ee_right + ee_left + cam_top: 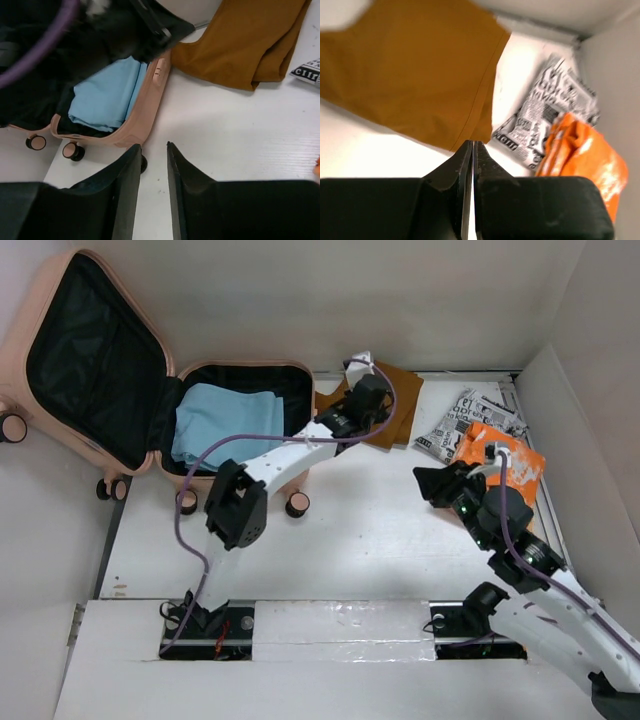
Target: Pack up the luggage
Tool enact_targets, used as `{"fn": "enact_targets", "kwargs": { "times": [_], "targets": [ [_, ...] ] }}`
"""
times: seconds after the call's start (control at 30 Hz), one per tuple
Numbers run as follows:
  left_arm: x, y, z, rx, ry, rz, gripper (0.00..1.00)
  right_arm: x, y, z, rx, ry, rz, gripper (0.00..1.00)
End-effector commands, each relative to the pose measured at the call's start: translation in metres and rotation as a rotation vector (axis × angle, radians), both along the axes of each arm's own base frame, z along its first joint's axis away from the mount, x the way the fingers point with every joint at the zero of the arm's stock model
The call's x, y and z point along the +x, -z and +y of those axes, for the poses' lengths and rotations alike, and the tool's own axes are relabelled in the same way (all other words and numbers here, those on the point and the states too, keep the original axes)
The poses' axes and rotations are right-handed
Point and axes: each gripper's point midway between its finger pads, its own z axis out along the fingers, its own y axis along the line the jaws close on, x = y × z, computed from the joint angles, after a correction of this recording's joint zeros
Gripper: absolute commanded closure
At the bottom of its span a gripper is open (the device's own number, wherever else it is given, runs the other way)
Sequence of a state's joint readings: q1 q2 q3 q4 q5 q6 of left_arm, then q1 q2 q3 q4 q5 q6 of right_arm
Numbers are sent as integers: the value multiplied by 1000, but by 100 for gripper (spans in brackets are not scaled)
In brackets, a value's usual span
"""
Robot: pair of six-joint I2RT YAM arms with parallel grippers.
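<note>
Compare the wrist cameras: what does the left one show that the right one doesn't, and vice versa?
Left wrist only: the left gripper, shut, and most of the orange pack. Right wrist only: the open luggage with blue cloth inside, its wheels, and the right gripper, jaws slightly apart, empty. Both: brown cloth and the newsprint-patterned pack, just an edge of it in the right wrist.

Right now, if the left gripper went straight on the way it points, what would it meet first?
Most likely the brown cloth: in its wrist view the shut left gripper points at the cloth's near corner. Depth is unclear, so it might reach the table just beside that corner instead.
</note>
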State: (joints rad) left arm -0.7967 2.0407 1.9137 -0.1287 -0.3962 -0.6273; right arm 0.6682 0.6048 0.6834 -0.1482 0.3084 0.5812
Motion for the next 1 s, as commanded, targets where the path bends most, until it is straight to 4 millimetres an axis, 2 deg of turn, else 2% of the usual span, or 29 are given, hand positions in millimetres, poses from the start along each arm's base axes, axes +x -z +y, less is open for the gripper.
{"fn": "enact_targets", "kwargs": {
  "times": [0.0,0.03,0.07,0.1,0.2,0.23,0.27,0.3,0.33,0.37,0.43,0.47,0.57,0.6,0.63,0.67,0.7,0.73,0.77,0.8,0.87,0.9,0.97],
  "targets": [
    [20,12,-13,-141,21,40,100,-10,-16,-19,21,48,-9,66],
    [24,14,-17,-157,17,40,100,-15,-23,-22,33,47,-24,56],
    [26,22,-19,-154,12,57,100,-18,-17,-25,17,48,-5,53],
    [34,44,-14,-150,-67,91,96,-19,-16,-28,15,61,-3,49],
    [36,75,2,-139,-188,154,71,-21,-14,-31,1,61,0,43],
    [38,84,8,-190,-242,183,62,-21,-14,-31,1,61,0,43],
    [37,94,11,-206,-273,204,58,-22,-14,-29,-10,45,-3,43],
    [35,107,22,-227,-328,230,43,-24,-13,-26,-17,26,-6,43],
    [35,112,23,-228,-328,229,27,-22,-10,-23,-25,16,5,43],
    [36,114,25,-258,-360,236,17,-23,-10,-21,-25,7,6,42],
    [42,122,26,-275,-386,264,17,-21,-4,-17,-47,-9,23,42],
    [41,137,24,-269,-394,297,16,-20,-4,-14,-47,-20,23,42],
    [44,163,35,-290,-458,373,13,-20,0,-12,-51,-29,31,38],
    [44,163,32,-312,-449,377,13,-20,6,-12,-59,-29,40,37],
    [47,174,36,-318,-465,397,13,-20,3,-10,-59,-40,28,35],
    [50,174,29,-345,-453,404,13,-21,5,-6,-56,-59,26,35],
    [56,186,33,-337,-467,410,13,-22,5,-5,-55,-68,27,35],
    [64,180,32,-359,-474,415,13,-22,5,-3,-54,-77,27,35],
    [66,184,31,-352,-477,421,13,-22,5,-3,-54,-77,27,35],
    [69,202,32,-355,-487,459,15,-23,9,-2,-67,-87,31,35],
    [72,211,32,-363,-489,483,16,-23,7,0,-61,-96,24,35],
    [71,224,33,-347,-495,496,16,-23,7,0,-61,-96,24,35],
    [79,219,27,-367,-487,481,18,-25,8,3,-57,-118,21,35]
  ]
}}
